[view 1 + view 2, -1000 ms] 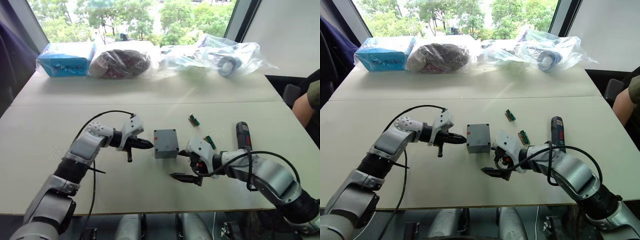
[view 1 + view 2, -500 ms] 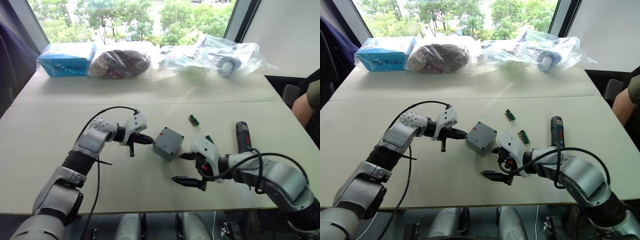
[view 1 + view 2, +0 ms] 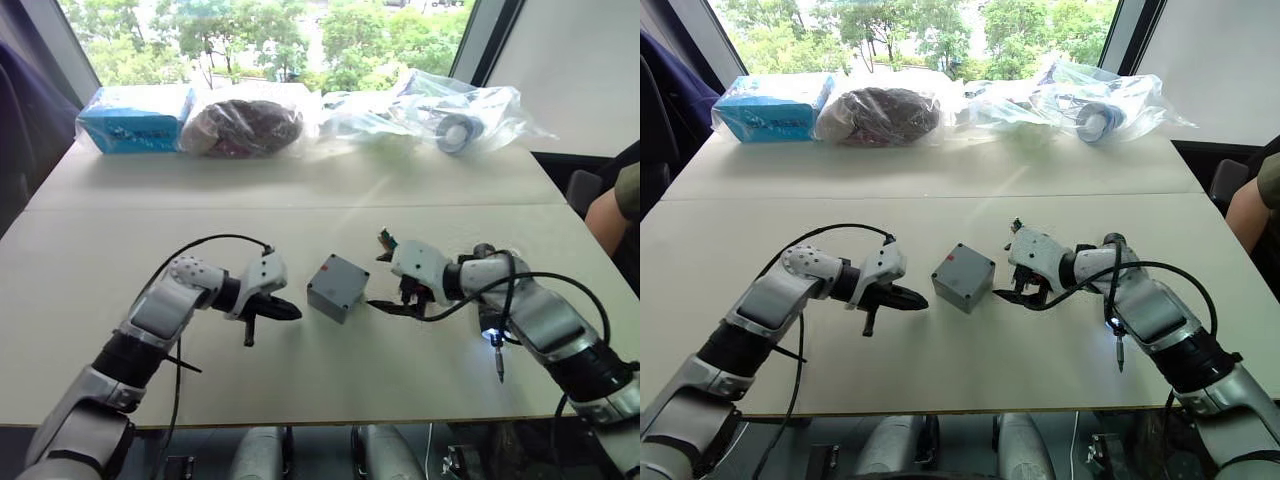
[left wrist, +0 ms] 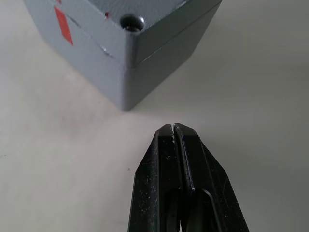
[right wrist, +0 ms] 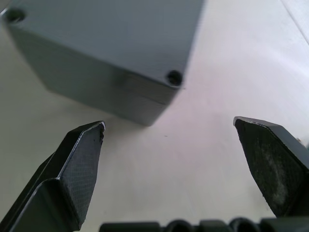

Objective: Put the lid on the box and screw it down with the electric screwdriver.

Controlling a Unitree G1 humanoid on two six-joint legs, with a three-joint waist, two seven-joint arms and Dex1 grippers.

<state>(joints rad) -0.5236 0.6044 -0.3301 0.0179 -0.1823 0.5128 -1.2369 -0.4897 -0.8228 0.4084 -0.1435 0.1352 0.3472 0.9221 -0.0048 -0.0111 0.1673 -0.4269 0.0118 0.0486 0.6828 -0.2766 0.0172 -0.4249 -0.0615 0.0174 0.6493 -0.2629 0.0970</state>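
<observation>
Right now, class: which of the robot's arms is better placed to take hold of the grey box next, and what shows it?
Right. The right gripper is open beside the box, corner between its fingers; the left gripper is shut.

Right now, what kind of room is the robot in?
Probably a workroom or office used for testing. There is a big pale table by a window with trees outside, bagged supplies at the far edge, and a small grey box in front of the robot to work on.
</observation>
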